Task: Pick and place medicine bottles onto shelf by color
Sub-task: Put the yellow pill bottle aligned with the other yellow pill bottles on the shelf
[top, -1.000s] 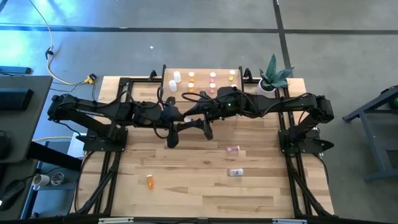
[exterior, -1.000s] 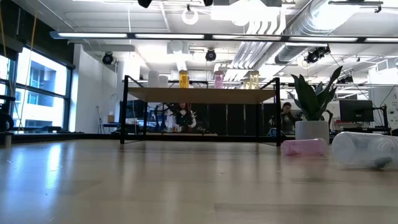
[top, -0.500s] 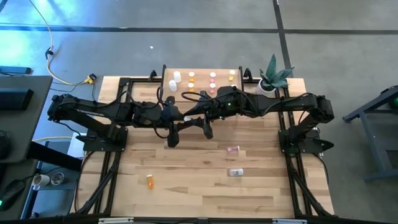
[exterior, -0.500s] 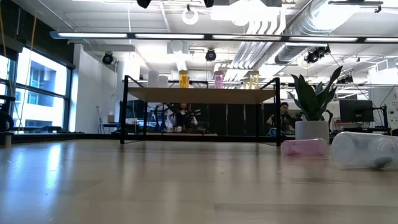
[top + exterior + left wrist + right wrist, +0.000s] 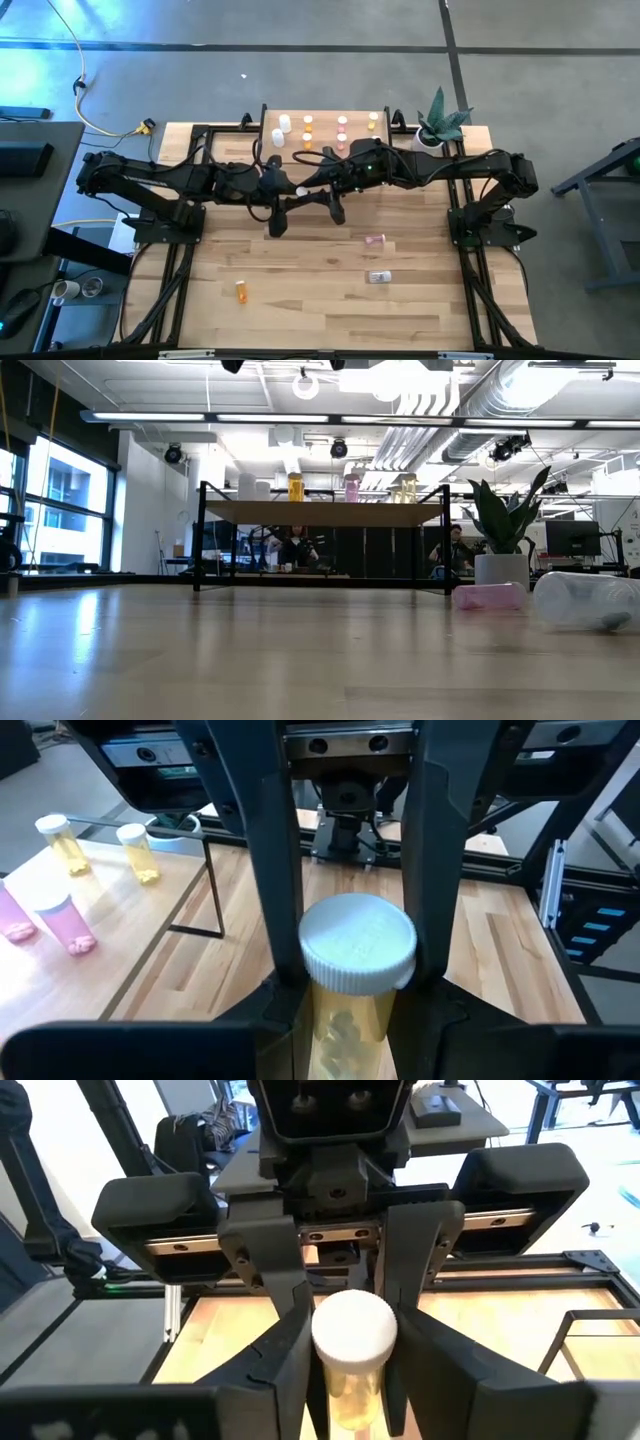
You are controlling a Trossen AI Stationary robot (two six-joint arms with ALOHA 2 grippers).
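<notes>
A yellow bottle [image 5: 345,1030] with a white cap [image 5: 357,942] stands upright in the air between my two grippers, in front of the shelf [image 5: 325,150]. My left gripper [image 5: 292,190] reaches it from the left and my right gripper [image 5: 312,188] from the right, and the left is shut on it, the right still closing. White, orange, pink and yellow bottles stand in columns on the shelf top [image 5: 325,128]. A pink bottle [image 5: 374,240], a clear bottle [image 5: 378,277] and an orange bottle [image 5: 241,291] lie on the table. In the low view neither gripper shows. My left gripper pinches the bottle's yellow body [image 5: 325,1020] between its two fingers [image 5: 285,1020], which come level from the table's left. The bottle is upright, cap up, clear of the table. My right gripper is closing its two fingers around the same bottle, beside the body under the cap [image 5: 350,1380], coming level from the table's right. In the left wrist view its fingers [image 5: 275,870] stand against both sides of the cap.
A potted plant [image 5: 440,125] stands to the right of the shelf. In the low view the pink bottle [image 5: 488,596] and the clear bottle [image 5: 585,600] lie at the right, with bare tabletop to their left. People show in the room beyond.
</notes>
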